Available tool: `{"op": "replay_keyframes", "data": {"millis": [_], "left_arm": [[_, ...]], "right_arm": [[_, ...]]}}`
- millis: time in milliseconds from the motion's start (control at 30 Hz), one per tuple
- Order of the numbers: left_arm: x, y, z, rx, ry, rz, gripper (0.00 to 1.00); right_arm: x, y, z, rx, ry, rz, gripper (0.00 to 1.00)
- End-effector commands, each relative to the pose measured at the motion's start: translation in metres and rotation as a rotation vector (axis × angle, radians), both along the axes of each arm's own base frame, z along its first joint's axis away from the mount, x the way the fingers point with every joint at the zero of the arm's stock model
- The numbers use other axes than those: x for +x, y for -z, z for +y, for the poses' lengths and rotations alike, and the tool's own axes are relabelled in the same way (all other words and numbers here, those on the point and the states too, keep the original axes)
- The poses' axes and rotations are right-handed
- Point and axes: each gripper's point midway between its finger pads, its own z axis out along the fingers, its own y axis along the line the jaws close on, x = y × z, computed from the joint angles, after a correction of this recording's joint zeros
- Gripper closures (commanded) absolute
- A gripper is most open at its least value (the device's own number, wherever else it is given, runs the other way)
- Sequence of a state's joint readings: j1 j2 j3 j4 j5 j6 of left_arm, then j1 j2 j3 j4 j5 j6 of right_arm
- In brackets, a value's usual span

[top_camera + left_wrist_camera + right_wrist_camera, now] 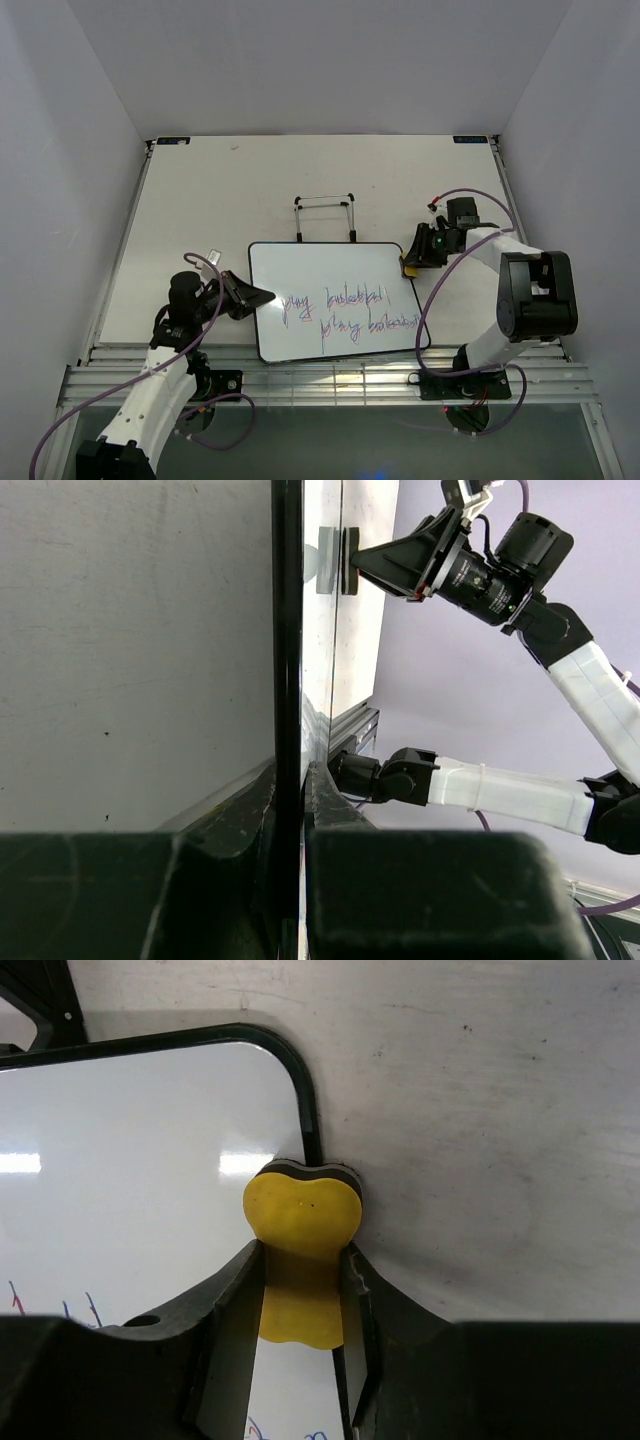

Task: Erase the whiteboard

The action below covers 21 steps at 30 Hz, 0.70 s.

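The whiteboard (330, 285) is tilted, its left edge held up off the table, black-framed, with two lines of purple-blue handwriting (345, 310) on its near half. My left gripper (256, 297) is shut on the board's left edge; in the left wrist view the black frame (288, 630) runs edge-on between the jaws of that gripper (291, 780). My right gripper (412, 258) is shut on a yellow eraser (302, 1215), which rests on the board's far right corner (296, 1070), half over the frame. The eraser also shows in the top view (408, 266) and the left wrist view (334, 562).
A small black wire stand (325, 214) stands on the table just beyond the board; part of it shows in the right wrist view (45, 1000). The table's near edge is an aluminium rail (330, 378). White walls enclose the table on three sides.
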<state>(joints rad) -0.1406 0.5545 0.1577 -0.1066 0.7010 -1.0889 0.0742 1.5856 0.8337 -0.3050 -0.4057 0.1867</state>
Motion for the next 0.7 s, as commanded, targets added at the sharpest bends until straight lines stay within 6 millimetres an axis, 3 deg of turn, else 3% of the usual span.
{"op": "replay_keyframes", "data": {"millis": [0, 100, 233, 333, 467, 500, 533, 600, 667], "left_arm": [[0.022, 0.014, 0.020, 0.099, -0.144, 0.006, 1.00], [0.021, 0.014, 0.018, 0.099, -0.120, -0.001, 1.00], [0.020, 0.016, 0.016, 0.096, -0.104, -0.005, 1.00], [0.021, 0.015, 0.015, 0.087, -0.106, -0.013, 1.00], [0.022, 0.009, 0.014, 0.075, -0.106, -0.030, 1.00], [0.023, 0.008, 0.014, 0.072, -0.106, -0.033, 1.00], [0.023, 0.007, 0.014, 0.072, -0.107, -0.036, 1.00], [0.023, 0.007, 0.015, 0.069, -0.112, -0.032, 1.00], [0.023, 0.009, 0.015, 0.067, -0.121, -0.029, 1.00]], "right_arm": [[-0.004, -0.022, 0.002, 0.017, -0.017, -0.047, 0.82], [-0.001, -0.054, 0.007, 0.044, -0.033, -0.130, 0.82], [-0.012, -0.082, 0.026, 0.095, -0.092, -0.198, 0.84], [-0.032, -0.083, 0.057, 0.095, -0.178, -0.194, 0.84], [-0.073, -0.084, 0.124, 0.118, -0.348, -0.195, 0.84], [-0.073, -0.090, 0.136, 0.132, -0.345, -0.215, 0.84], [-0.089, -0.093, 0.157, 0.147, -0.407, -0.223, 0.84], [-0.091, -0.102, 0.180, 0.159, -0.432, -0.257, 0.84], [-0.107, -0.108, 0.205, 0.165, -0.501, -0.275, 0.84]]}}
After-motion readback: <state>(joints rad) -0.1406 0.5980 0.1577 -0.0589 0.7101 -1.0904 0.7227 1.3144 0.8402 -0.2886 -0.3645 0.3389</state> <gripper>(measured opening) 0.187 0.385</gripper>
